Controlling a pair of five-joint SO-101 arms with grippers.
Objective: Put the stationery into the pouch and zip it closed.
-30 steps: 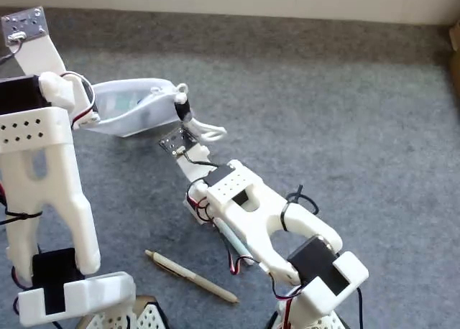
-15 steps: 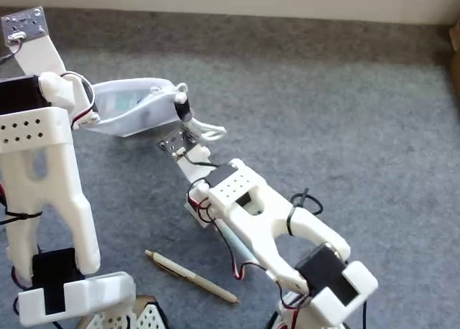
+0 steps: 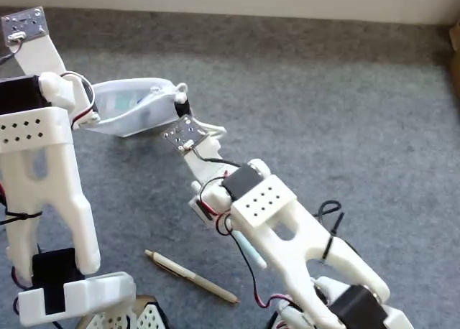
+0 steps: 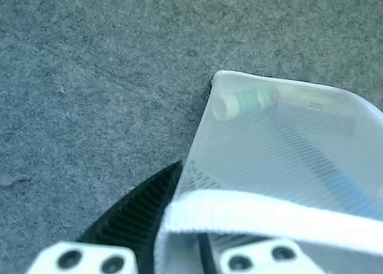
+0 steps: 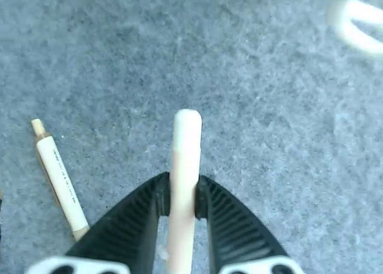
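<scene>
The jaws of the left arm are pinched narrow on the white fabric band along one edge of a translucent white mesh pouch. One black ribbed jaw shows just beside the mesh. The pouch is held up above the grey carpeted counter. Inside the pouch, a small white tube with a green label lies against the far corner. A blurred blue item lies nearer the band. At the end of the pouch away from the left arm lies a white cord loop. The jaws of the right arm are closed on a slim pale pen, gripped across its barrel so that its rounded end sticks out past the jaw tips, near the pouch but apart from it. A beige pen with a narrow tip lies flat on the counter, well apart from the pouch, on the side towards the arm bases.
</scene>
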